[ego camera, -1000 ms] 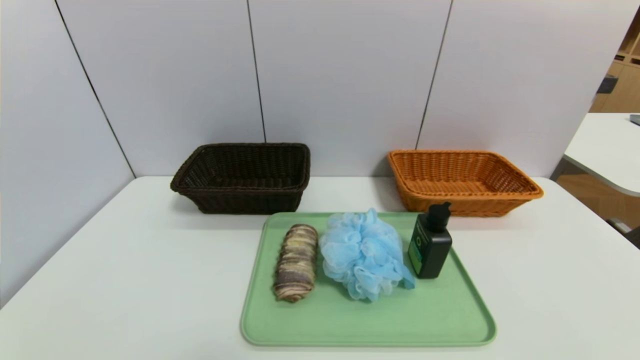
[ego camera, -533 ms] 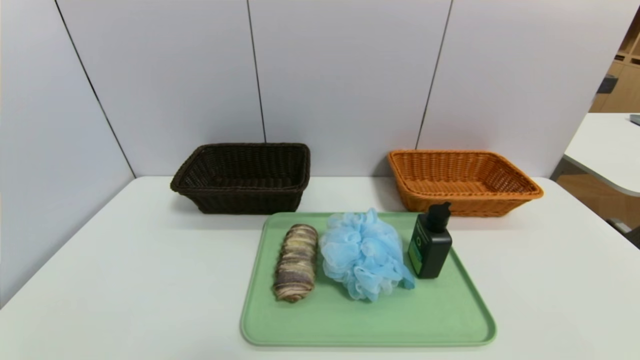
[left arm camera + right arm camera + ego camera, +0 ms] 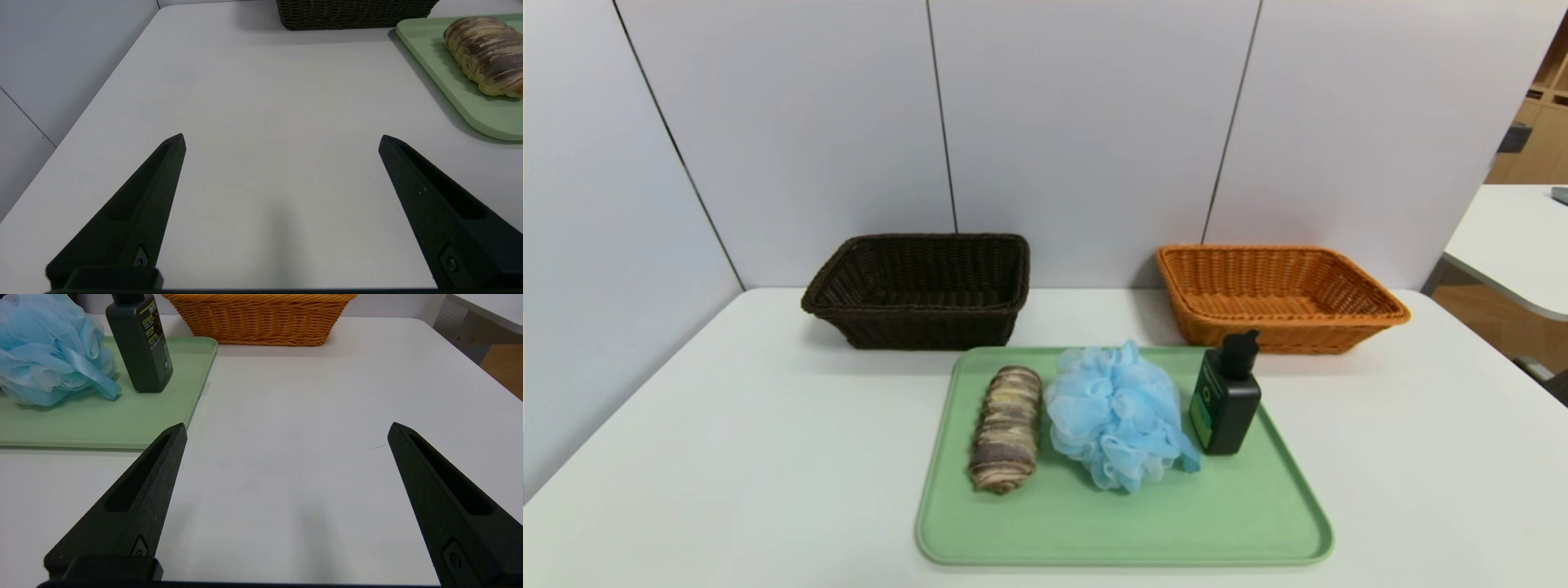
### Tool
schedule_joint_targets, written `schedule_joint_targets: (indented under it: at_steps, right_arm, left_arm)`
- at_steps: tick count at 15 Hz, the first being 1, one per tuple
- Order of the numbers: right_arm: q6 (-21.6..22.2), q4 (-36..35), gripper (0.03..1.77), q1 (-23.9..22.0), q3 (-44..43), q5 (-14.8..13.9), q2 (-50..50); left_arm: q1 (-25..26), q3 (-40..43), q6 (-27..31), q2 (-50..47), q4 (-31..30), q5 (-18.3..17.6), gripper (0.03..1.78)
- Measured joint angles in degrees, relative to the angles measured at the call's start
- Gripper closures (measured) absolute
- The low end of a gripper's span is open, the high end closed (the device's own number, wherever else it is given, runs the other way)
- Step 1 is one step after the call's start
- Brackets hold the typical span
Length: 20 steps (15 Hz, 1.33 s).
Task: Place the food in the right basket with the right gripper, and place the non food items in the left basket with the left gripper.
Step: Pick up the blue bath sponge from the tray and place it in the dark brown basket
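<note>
On the white counter (image 3: 768, 457), my landmark is the green tray (image 3: 1176, 523): dark brown basket (image 3: 931, 312) behind its left, orange basket (image 3: 1282, 322) behind its right. On it, the bread roll (image 3: 1006, 429) looks light and soft, best pinched gently mid-length, with room toward the tray's left rim. My left end effector (image 3: 282, 141) and right end effector (image 3: 288, 428) stand spread, over bare counter either side.

Btwn dark basket (image 3: 931, 331) & orange basket (image 3: 1282, 335): free gap.

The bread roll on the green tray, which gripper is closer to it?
Left, it seems: the left gripper hovers open over bare counter left of the tray; the right gripper is beyond the pouf and bottle.
</note>
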Motion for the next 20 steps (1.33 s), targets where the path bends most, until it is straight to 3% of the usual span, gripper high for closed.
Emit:
schedule_joint_targets:
  at_steps: [8,12,16,20]
  right_arm:
    - [0.02,0.00,0.10,0.00,0.00,-0.01,0.00]
    - [0.00,0.02,0.10,-0.02,0.00,0.02,0.00]
    - [0.00,0.00,0.10,-0.02,0.00,0.00,0.00]
    - [0.00,0.00,0.10,0.00,0.00,0.00,0.00]
  left_arm:
    - [-3.30,-18.51,11.33,23.60,3.36,-0.71,0.12]
    - [-7.08,-33.17,20.92,39.03,12.47,-5.75,0.12]
    - [-16.88,-42.29,28.21,54.17,16.49,-7.55,0.12]
    - [-28.61,-47.80,29.06,66.30,16.57,-7.77,0.12]
